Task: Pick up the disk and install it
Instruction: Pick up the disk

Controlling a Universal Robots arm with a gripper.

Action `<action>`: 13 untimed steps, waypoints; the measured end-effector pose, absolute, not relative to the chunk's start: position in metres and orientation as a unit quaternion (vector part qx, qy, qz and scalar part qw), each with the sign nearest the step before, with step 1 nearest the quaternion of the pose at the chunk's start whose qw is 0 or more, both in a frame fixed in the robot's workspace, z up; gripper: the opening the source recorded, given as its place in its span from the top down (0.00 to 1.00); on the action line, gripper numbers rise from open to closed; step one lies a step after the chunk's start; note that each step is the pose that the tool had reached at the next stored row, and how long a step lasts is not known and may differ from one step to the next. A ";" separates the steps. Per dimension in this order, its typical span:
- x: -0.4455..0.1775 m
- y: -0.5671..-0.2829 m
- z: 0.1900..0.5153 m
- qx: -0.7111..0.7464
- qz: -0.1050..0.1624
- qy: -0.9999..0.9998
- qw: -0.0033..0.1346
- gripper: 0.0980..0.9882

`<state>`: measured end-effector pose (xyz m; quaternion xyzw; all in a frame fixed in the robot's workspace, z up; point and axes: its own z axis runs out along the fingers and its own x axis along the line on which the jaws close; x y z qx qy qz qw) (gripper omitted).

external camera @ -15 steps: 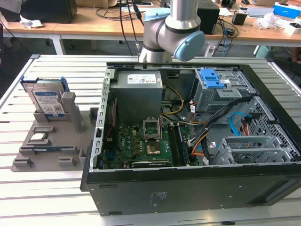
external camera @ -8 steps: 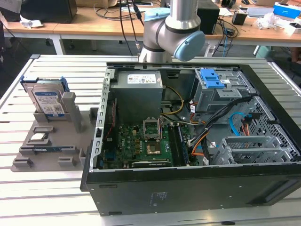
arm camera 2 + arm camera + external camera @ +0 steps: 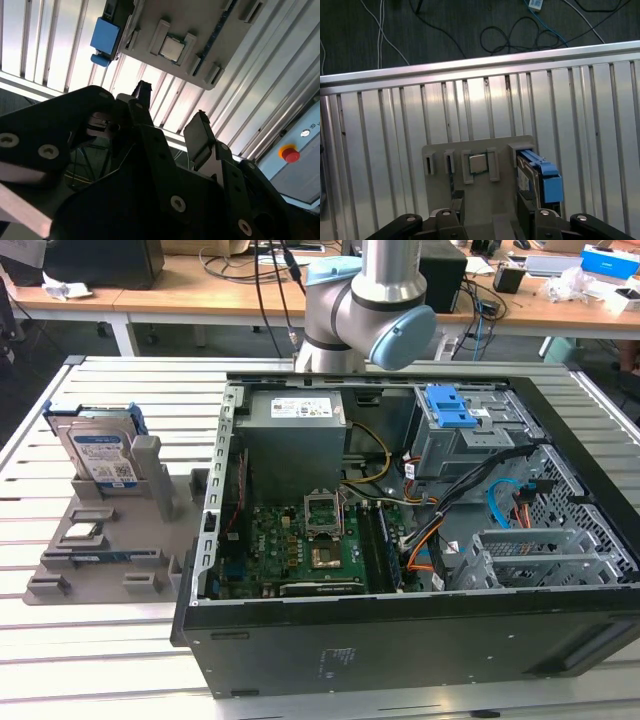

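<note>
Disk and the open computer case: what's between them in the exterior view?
In the exterior view, gray uprights of the holder tray stand between the disk and the computer case.

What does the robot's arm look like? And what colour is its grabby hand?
The arm is a thick, shiny silver-grey tube with rounded joints that wear light blue caps. Its gripper is black and chunky, with two flat-sided fingers and small round silver screws.
</note>
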<state>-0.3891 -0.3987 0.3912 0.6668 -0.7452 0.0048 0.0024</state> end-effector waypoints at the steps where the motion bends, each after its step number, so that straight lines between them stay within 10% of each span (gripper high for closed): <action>1: -0.389 -0.399 0.391 0.667 0.005 -0.745 0.002 0.50; 13: -0.380 -0.377 0.391 0.667 0.005 -0.745 0.002 0.50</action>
